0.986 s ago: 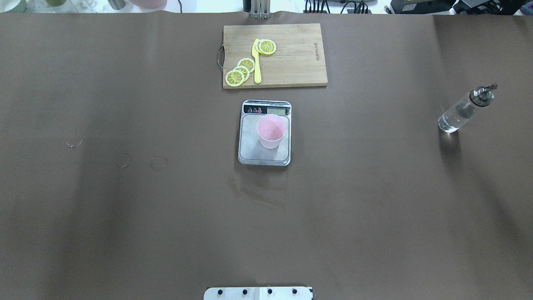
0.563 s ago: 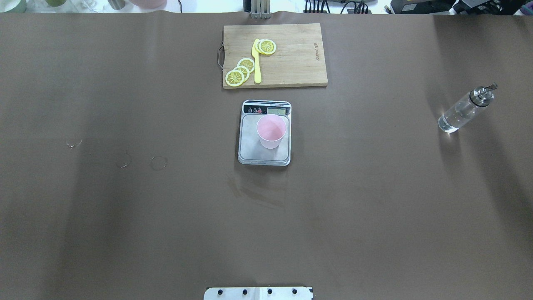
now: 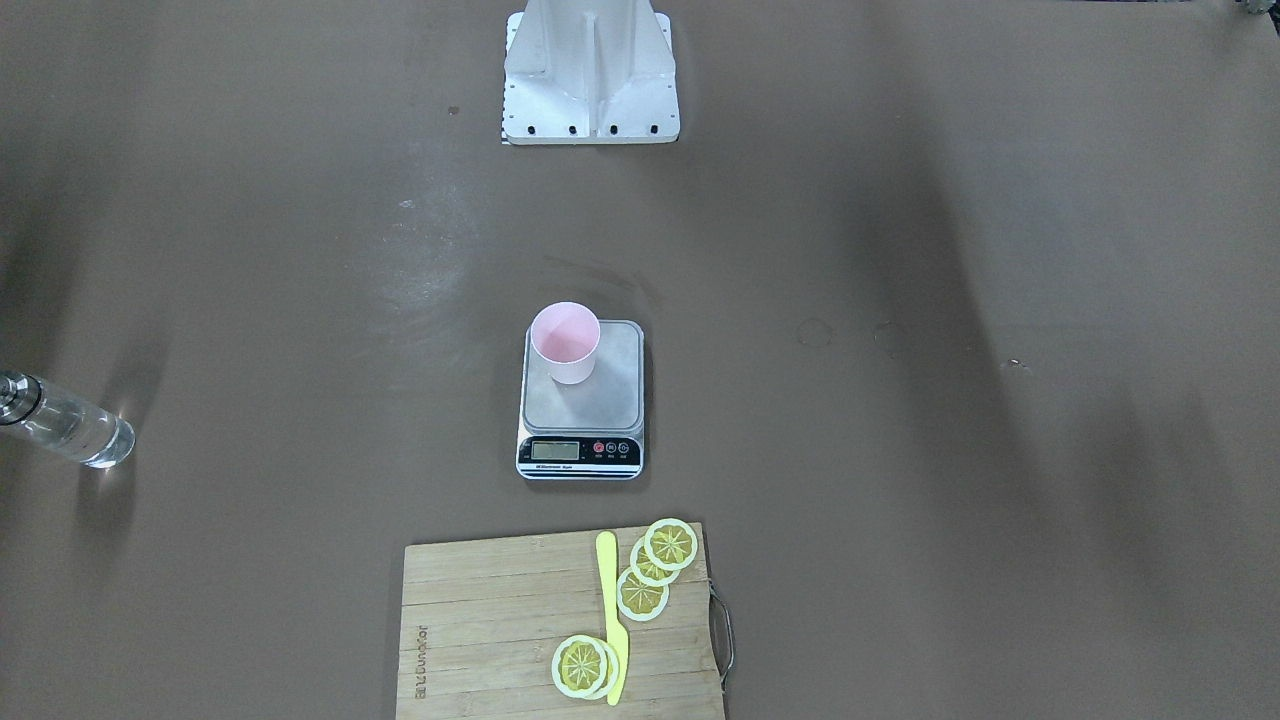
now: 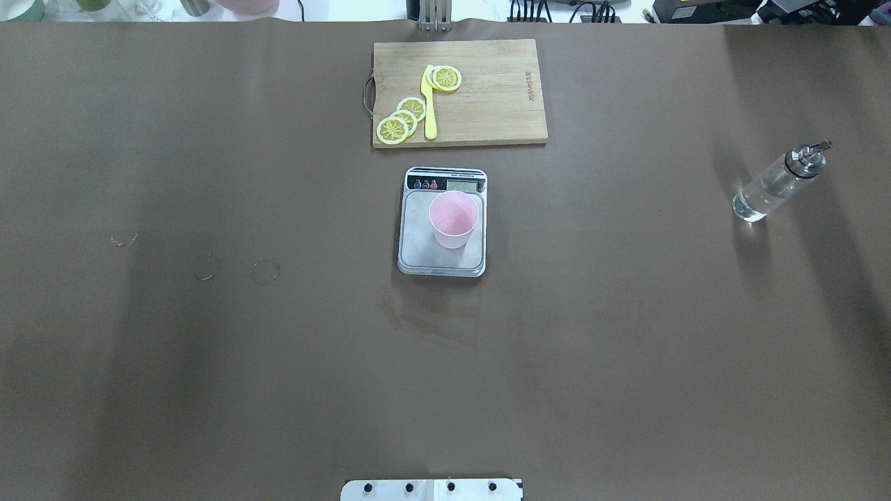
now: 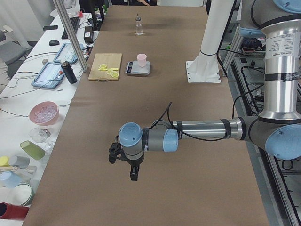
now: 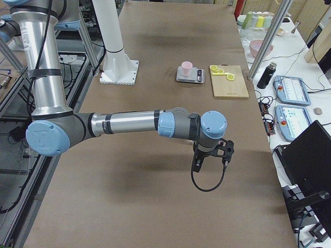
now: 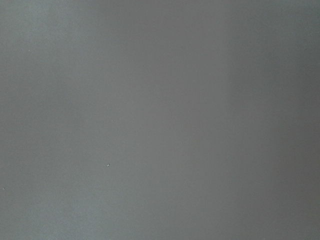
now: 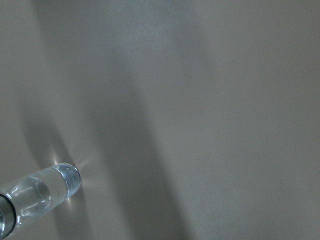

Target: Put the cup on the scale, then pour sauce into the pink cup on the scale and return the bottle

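R gripper [image 6: 212, 155] hangs low over bare brown mat [image 6: 155, 206], seen only from the side, so can't tell if open or closed. Open mat all round it, w/ the operators' table edge not far off. Its wrist cam catches the bottle [image 8: 40, 192] at bottom-left: upright, free-standing, clear sauce [image 8: 27, 200] inside.

L gripper [image 5: 124, 162] also hangs over bare mat, side view only, state can't tell. Its wrist cam shows nothing but mat.

Both grippers are well apart from the scale [image 4: 441, 261] mid-table. Pink cup [image 4: 454, 219] stands upright on the platform, inside its edges, contents unclear. The bottle [image 4: 773, 184] is far to the scale's R w/ wide bare mat between.

Beyond the scale, near but not touching: cutting board [image 4: 501, 104] w/ lemon slices [image 4: 402, 120] and yellow knife [image 4: 429, 104].
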### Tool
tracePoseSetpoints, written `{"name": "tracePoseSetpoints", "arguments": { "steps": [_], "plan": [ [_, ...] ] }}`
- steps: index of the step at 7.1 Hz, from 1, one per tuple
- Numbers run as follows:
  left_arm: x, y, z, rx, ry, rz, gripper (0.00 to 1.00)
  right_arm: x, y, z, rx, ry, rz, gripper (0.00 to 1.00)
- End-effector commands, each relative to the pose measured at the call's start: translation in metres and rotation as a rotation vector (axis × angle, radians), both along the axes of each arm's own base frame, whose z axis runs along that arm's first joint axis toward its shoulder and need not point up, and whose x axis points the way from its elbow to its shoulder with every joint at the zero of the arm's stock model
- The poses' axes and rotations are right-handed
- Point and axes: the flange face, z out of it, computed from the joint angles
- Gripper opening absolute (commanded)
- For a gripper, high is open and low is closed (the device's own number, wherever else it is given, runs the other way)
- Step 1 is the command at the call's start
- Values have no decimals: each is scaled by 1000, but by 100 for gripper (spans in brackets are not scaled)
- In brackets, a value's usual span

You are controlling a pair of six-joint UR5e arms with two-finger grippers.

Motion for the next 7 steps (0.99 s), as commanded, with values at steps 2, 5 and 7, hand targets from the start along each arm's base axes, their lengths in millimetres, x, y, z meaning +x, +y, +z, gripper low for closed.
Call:
{"name": "tracePoseSetpoints", "arguments": {
  "steps": [2,5,7],
  "plan": [
    [-1,0,1,-2,0,-1,98,-42,-7,-10,60,36,11,100],
    [-1,-1,-1,0,-2,-2,98,-41,30,7,104,37,12,100],
    [-1,0,1,-4,-2,-2,98,-41,30,9,93,37,16,100]
  ]
}}
